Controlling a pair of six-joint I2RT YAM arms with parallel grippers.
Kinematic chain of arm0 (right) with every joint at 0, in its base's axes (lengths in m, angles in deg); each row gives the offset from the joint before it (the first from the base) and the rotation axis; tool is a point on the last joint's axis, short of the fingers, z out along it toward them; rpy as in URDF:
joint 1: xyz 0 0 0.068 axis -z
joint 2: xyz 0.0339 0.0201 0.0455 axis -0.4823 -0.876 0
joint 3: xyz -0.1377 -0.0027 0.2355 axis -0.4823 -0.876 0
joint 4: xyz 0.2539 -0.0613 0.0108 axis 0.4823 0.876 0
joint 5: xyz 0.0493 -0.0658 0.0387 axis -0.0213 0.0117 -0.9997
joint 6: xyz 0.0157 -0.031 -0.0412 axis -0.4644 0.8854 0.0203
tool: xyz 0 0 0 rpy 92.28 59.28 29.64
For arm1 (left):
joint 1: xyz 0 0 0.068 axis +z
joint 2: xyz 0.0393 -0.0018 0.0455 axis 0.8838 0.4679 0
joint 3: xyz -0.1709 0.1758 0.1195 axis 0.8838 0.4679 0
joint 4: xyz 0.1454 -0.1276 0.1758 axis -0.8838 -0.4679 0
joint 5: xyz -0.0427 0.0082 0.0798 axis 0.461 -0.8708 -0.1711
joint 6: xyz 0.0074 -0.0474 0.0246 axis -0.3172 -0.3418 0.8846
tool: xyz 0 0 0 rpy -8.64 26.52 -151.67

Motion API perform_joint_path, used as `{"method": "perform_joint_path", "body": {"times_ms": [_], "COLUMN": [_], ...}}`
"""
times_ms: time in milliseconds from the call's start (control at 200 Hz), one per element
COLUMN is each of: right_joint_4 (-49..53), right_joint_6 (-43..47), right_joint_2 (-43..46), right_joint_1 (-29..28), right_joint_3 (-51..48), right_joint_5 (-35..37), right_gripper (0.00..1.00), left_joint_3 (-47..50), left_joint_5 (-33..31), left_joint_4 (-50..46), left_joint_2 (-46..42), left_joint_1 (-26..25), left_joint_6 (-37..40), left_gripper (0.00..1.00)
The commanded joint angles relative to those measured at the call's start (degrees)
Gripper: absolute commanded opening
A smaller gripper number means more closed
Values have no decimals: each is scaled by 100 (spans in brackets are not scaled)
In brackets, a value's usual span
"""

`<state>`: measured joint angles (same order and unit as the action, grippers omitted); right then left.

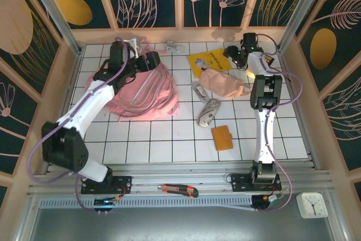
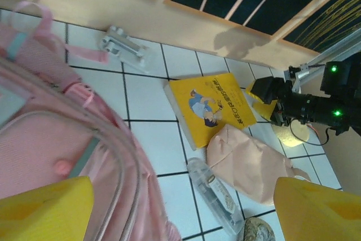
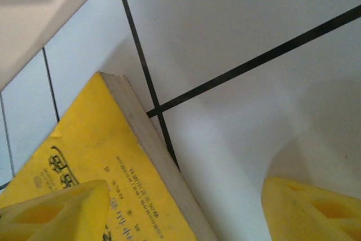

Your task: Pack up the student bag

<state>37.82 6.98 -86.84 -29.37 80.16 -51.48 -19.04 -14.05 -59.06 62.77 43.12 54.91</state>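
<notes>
Beneath the left gripper [image 2: 180, 218], which is spread wide with nothing held, the pink student bag [image 2: 51, 139] is seen slumped on the tiled table [image 2: 146, 97]. The right gripper [image 3: 183, 213] is partly open, and a yellow book [image 3: 96, 162] is seen just below one side of it.

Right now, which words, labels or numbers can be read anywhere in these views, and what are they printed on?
Yellow book cover: dark title print and smaller lines beside a cartoon figure, too blurred to read in either wrist view.
White clock dial: marks too small to read.
Pink student bag: no lettering visible.
No text in these views is clear enough to quote.
</notes>
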Motion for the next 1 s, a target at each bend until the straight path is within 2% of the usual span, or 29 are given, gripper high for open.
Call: {"method": "perform_joint_path", "body": {"times_ms": [0, 230, 350, 490, 626, 781, 996], "right_joint_4": [691, 54, -452, -936, -642, -385, -672], "right_joint_6": [171, 446, 470, 58, 65, -10, -302], "right_joint_2": [131, 1047, 1647, 2081, 1839, 1339, 1172], "right_joint_1": [-216, -514, -696, -469, -243, -246, -360], "right_joint_3": [-497, -1733, -2622, -3311, -2783, -2103, -2192], "right_joint_5": [-181, -1274, -2222, -2396, -2225, -2317, -2402], "right_gripper": [73, 73, 73, 73, 72, 71, 68], "left_joint_3": [-420, -1120, -1486, -2284, -3159, -4247, -6744], "left_joint_5": [242, 610, 737, 844, 854, 740, 463], "left_joint_4": [132, 204, 271, 157, -59, -344, -1486], "left_joint_2": [662, 1960, 2528, 3272, 4010, 4853, 6478], "left_joint_1": [-143, -254, -255, -259, -256, -264, -264], "left_joint_6": [-173, -377, -397, -423, -431, -330, -243], "left_gripper": [82, 80, 79, 77, 75, 75, 74]}}
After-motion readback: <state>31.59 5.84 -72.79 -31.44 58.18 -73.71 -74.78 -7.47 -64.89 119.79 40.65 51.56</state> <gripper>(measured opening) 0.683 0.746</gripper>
